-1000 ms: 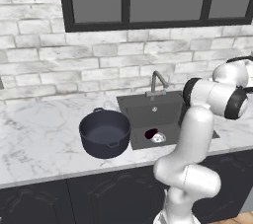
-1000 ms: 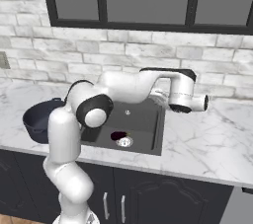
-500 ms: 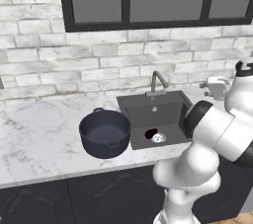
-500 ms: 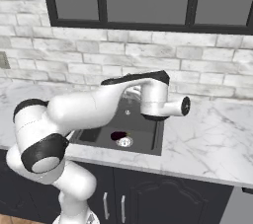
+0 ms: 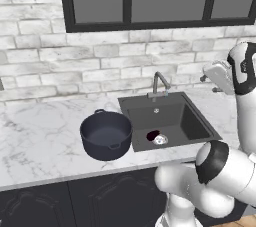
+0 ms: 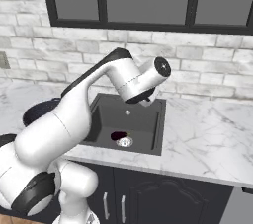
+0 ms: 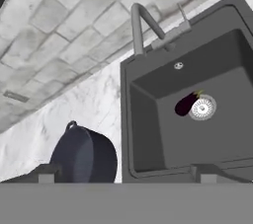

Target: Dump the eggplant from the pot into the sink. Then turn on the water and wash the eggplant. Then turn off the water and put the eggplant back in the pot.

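The eggplant lies on the floor of the sink, touching or just beside the round silver drain, with its small greenish end toward the drain. It looks small, light and firm, with a smooth skin that will probably be slippery once wet, and its rounded body may roll if it is pushed from one side; I judge the best hold is across the middle of the body, where it is thickest, with the fingers coming from above. The faucet stands at the back rim of the sink, and no stream of water can be seen from it. The pot stands upright and empty on the marble bench, just beside the left edge of the sink. The fingers are spread about as wide as they go, holding nothing, high above the sink and well apart from the eggplant. I can read no brand, label or writing on anything.
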You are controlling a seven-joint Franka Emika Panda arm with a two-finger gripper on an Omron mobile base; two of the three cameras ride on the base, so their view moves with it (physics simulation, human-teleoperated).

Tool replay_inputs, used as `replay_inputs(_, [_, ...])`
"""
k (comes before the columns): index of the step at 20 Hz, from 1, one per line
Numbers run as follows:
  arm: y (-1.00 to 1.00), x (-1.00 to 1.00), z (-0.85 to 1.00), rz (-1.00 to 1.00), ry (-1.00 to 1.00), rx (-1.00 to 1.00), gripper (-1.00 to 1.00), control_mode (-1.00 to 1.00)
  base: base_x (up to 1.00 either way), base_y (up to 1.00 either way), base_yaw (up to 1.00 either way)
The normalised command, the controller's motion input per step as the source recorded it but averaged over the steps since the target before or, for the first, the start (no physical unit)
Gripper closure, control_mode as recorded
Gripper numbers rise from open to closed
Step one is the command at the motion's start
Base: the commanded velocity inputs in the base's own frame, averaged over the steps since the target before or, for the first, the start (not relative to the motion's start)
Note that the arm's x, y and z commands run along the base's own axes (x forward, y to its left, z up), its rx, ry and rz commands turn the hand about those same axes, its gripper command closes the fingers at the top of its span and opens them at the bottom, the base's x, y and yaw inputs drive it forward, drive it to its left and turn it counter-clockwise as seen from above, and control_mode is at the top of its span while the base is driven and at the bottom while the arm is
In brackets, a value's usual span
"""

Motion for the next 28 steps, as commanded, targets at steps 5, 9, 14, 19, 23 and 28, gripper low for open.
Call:
replay_inputs(5, [0.31, -0.63, 0.05, -0.04, 0.39, -0.22, -1.00, -1.00, 0.00, 0.00, 0.00])
replay_inputs(9, [0.46, -0.45, -0.10, -0.05, 0.33, -0.15, -1.00, -1.00, 0.00, 0.00, 0.00])
replay_inputs(14, [0.48, -0.28, -0.25, -0.04, 0.08, -0.07, -1.00, -1.00, 0.00, 0.00, 0.00])
replay_inputs(19, [0.39, -0.10, -0.30, -0.05, 0.00, -0.06, -1.00, -1.00, 0.00, 0.00, 0.00])
replay_inputs(23, [0.22, 0.00, -0.35, -0.06, 0.00, -0.05, -1.00, -1.00, 0.00, 0.00, 0.00])
replay_inputs(28, [0.11, 0.25, -0.39, -0.09, -0.01, -0.07, -1.00, -1.00, 0.00, 0.00, 0.00])
